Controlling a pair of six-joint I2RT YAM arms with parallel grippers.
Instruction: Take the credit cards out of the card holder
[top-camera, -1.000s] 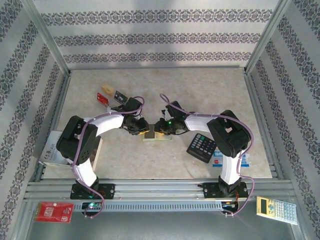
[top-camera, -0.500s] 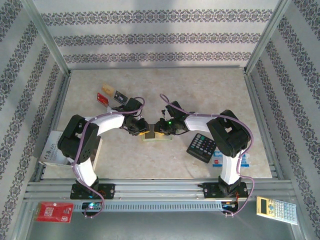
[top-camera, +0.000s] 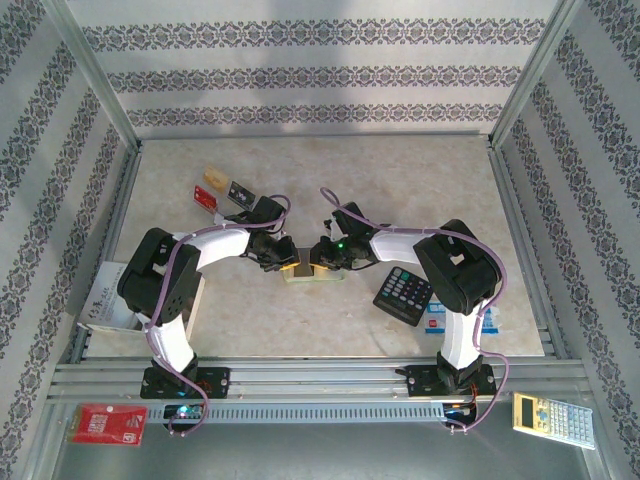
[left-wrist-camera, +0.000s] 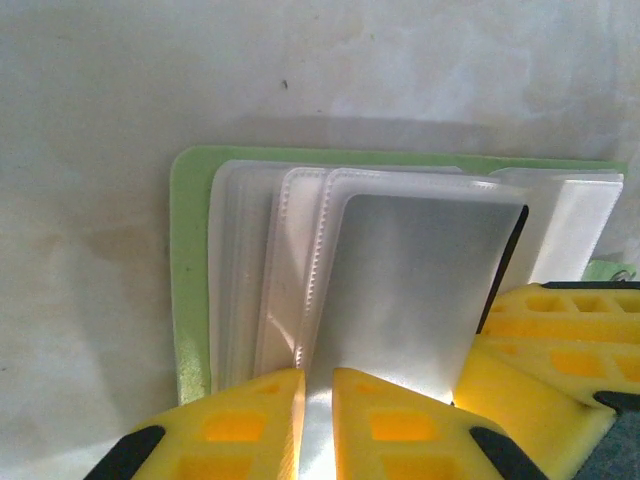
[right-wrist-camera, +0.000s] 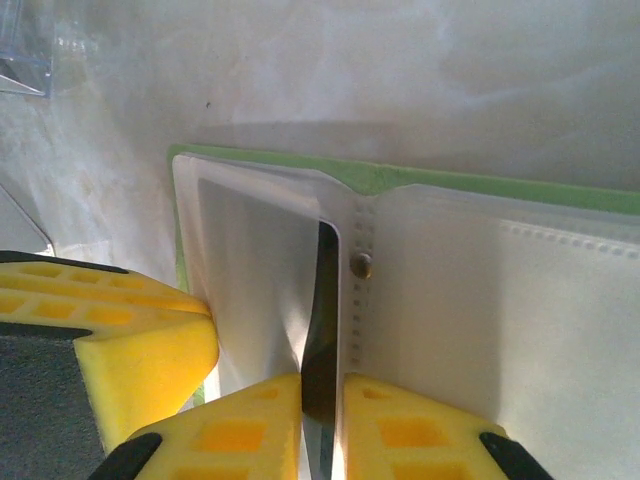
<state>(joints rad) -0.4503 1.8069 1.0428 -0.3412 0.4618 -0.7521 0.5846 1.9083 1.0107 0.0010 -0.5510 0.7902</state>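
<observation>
The lime-green card holder (top-camera: 306, 276) lies open at the table's middle, and both grippers meet over it. In the left wrist view its green cover (left-wrist-camera: 190, 260) carries fanned clear sleeves. My left gripper (left-wrist-camera: 318, 420) is part open at the edge of one sleeve. A glossy black credit card (left-wrist-camera: 420, 290) stands in that sleeve. My right gripper (right-wrist-camera: 322, 420) is part open around this card's edge (right-wrist-camera: 322, 310), seen as a dark sliver. Three loose credit cards lie at the back left: tan (top-camera: 213, 178), red (top-camera: 205, 196) and a dark-and-white one (top-camera: 238, 190).
A black calculator (top-camera: 403, 295) lies right of the holder, partly over a blue-and-white box (top-camera: 436, 318). A white booklet (top-camera: 105, 300) sits at the left edge. On the front rail are a red packet (top-camera: 108, 424) and a pale calculator (top-camera: 553, 418).
Both grippers' jaws have narrowed onto the holder's sleeve and the card. The arms have barely shifted; the loose cards lie where they were.
</observation>
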